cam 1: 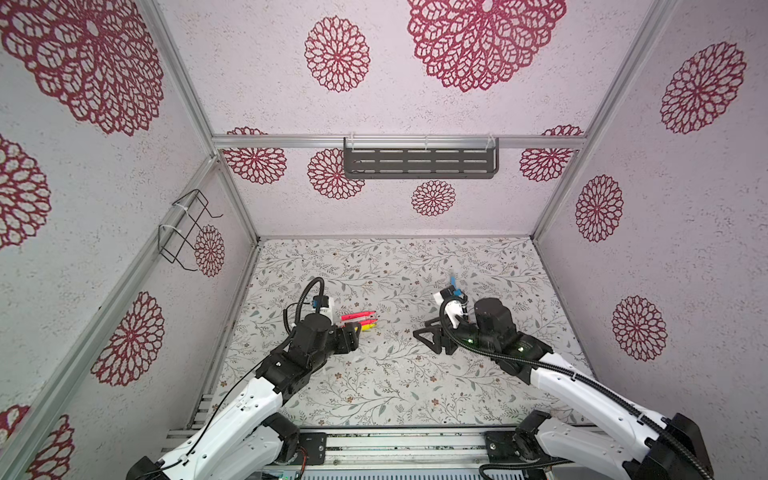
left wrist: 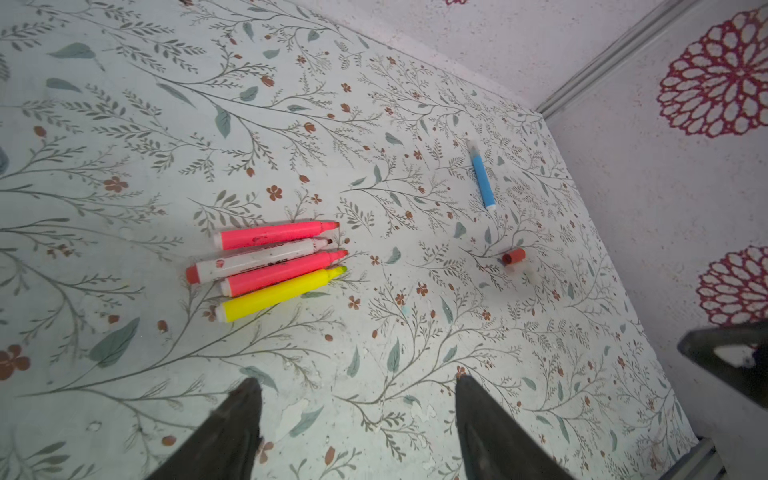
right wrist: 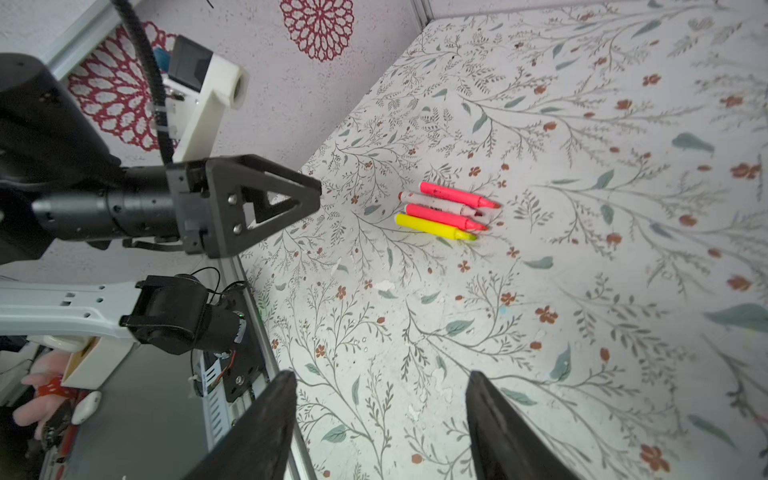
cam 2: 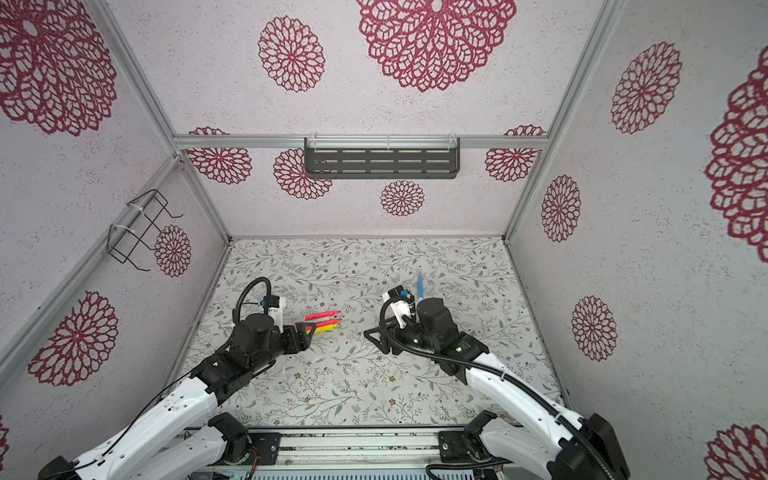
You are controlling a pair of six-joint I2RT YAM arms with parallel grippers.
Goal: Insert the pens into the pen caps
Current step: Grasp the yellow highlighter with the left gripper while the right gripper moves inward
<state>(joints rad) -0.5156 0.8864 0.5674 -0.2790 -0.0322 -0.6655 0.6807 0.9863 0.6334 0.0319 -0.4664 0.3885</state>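
Note:
Several uncapped pens lie side by side in a bundle [cam 1: 359,321] [cam 2: 322,321] at the middle left of the table: a pink one [left wrist: 274,235], a white one with a red end [left wrist: 253,259], a red-pink one [left wrist: 282,272] and a yellow one [left wrist: 278,295] [right wrist: 434,226]. A blue pen [left wrist: 482,178] [cam 2: 420,286] lies apart at the far right. A red pen cap [left wrist: 514,256] lies on its side close to it. My left gripper [cam 1: 353,332] [left wrist: 358,382] is open, just short of the bundle. My right gripper [cam 1: 424,330] [right wrist: 381,376] is open and empty, facing the bundle.
Pale flecks [left wrist: 424,411] [right wrist: 384,285] dot the floral table between the grippers; I cannot tell whether they are caps or worn spots. A dark slotted shelf [cam 1: 419,160] hangs on the back wall and a wire rack [cam 1: 187,228] on the left wall.

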